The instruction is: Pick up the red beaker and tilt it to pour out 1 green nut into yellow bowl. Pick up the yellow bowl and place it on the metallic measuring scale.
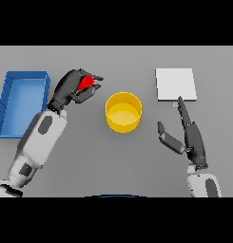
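Red beaker [86,83] clutched inside left hand [70,88], left of yellow bowl [123,111]

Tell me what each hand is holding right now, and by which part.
The left hand is curled round the red beaker, gripping its body; the exact spot is hidden. The right hand holds nothing, fingers straight.

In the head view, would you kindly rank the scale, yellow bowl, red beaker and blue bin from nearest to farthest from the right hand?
From the right hand:
1. Scale, just beyond its fingertips, on the right.
2. Yellow bowl, at the centre, to its left.
3. Red beaker, held in the left hand, further left.
4. Blue bin, at the far left edge.
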Robot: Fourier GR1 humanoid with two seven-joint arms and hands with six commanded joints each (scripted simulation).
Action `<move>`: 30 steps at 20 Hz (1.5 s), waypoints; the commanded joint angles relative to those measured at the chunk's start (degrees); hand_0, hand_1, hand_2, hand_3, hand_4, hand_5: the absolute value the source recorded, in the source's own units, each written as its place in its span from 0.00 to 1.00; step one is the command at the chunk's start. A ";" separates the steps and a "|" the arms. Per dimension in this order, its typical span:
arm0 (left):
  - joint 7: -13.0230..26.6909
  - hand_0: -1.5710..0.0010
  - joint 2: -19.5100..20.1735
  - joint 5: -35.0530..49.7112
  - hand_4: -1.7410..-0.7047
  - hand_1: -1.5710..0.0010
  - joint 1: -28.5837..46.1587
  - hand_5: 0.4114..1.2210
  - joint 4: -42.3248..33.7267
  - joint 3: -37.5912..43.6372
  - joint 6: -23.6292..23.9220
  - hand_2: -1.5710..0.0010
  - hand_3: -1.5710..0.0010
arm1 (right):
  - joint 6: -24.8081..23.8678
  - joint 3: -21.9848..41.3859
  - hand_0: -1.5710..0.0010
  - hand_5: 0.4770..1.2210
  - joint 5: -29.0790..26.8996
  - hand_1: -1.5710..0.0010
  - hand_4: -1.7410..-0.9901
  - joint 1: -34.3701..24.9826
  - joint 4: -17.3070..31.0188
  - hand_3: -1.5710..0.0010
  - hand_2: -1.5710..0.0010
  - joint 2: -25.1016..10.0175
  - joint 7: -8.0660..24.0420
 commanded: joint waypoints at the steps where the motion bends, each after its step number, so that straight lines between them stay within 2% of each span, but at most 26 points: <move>1: 0.11 0.00 1.06 -1.93 0.01 0.00 -0.66 0.87 0.49 -1.43 -0.08 0.00 0.00 | -0.08 -0.01 1.00 0.32 0.19 1.00 0.65 -0.07 0.01 1.00 1.00 -0.08 0.46; 2: 0.82 0.00 2.08 -4.63 0.00 0.00 -1.85 0.87 0.53 -3.77 -0.43 0.00 0.00 | 0.21 -0.11 1.00 0.32 0.10 1.00 0.65 0.35 -0.64 1.00 1.00 -0.67 -0.78; 5: 1.79 0.00 4.03 -13.06 0.00 0.00 -7.07 0.89 3.70 -10.94 -1.68 0.00 0.00 | 0.25 0.29 1.00 0.33 0.11 1.00 0.63 -0.14 -0.13 1.00 1.00 0.12 0.15; 6: 2.22 0.00 4.40 -15.19 0.00 0.00 -8.64 0.91 4.77 -12.84 -2.31 0.00 0.00 | 0.58 -0.18 1.00 0.33 -0.50 1.00 0.63 -0.11 -0.72 1.00 1.00 -0.45 -0.72; 8: 1.37 0.00 5.94 -18.52 0.00 0.00 -11.62 0.95 7.03 -15.73 -3.51 0.00 0.00 | 0.97 0.01 1.00 0.33 -0.77 1.00 0.63 -0.10 -0.42 1.00 1.00 -0.27 -0.30; 10: 0.61 0.00 5.80 -21.48 0.00 0.00 -14.93 0.96 9.66 -19.28 -5.62 0.00 0.00 | 0.44 0.16 1.00 0.32 -0.56 1.00 0.63 -0.59 0.09 1.00 1.00 0.44 -0.74; 11: -0.16 0.00 6.05 -22.66 0.05 0.00 -16.66 0.97 10.68 -20.74 -6.90 0.00 0.00 | 0.51 0.04 1.00 0.32 -0.64 1.00 0.64 -0.29 0.09 1.00 1.00 0.27 -1.57; 13: -1.36 0.00 6.52 -25.57 0.12 0.00 -19.83 0.98 12.39 -24.54 -9.64 0.00 0.00 | 0.33 -0.16 1.00 0.30 -0.67 1.00 0.64 -0.16 -0.62 1.00 1.00 0.11 -0.89; 15: -1.31 0.00 6.39 -27.91 0.08 0.00 -22.44 0.99 13.47 -28.26 -13.10 0.00 0.00 | -0.82 -0.16 1.00 0.27 0.11 1.00 0.66 -0.92 0.19 1.00 1.00 0.86 0.11; 20: -3.98 0.00 5.00 -30.88 0.03 0.00 -28.58 1.00 18.07 -34.67 -17.22 0.00 0.00 | -0.98 -0.42 1.00 0.23 -0.51 1.00 0.72 0.20 0.39 1.00 1.00 1.30 -1.37; 21: -3.74 0.00 4.48 -31.97 0.02 0.00 -29.84 1.00 18.70 -36.36 -18.05 0.00 0.00 | -1.51 -0.33 1.00 0.23 0.23 1.00 0.73 -0.24 0.95 1.00 1.00 1.41 -0.74; 23: -3.67 0.00 4.57 -33.44 0.02 0.00 -32.18 1.00 19.00 -38.84 -19.85 0.00 0.00 | -1.50 0.14 1.00 0.23 0.66 1.00 0.73 -0.29 1.22 1.00 1.00 1.57 -2.14; 26: -3.94 0.00 4.42 -36.16 0.01 0.00 -33.69 1.00 20.22 -43.50 -20.24 0.00 0.00 | -1.82 -0.03 1.00 0.22 1.11 1.00 0.74 -0.72 0.48 1.00 1.00 1.16 -1.07; 30: -6.67 0.00 3.76 -39.83 0.01 0.00 -36.47 1.00 21.87 -49.48 -17.96 0.00 0.00 | -2.19 -0.49 1.00 0.20 0.81 1.00 0.76 -0.94 1.05 1.00 1.00 1.40 -0.18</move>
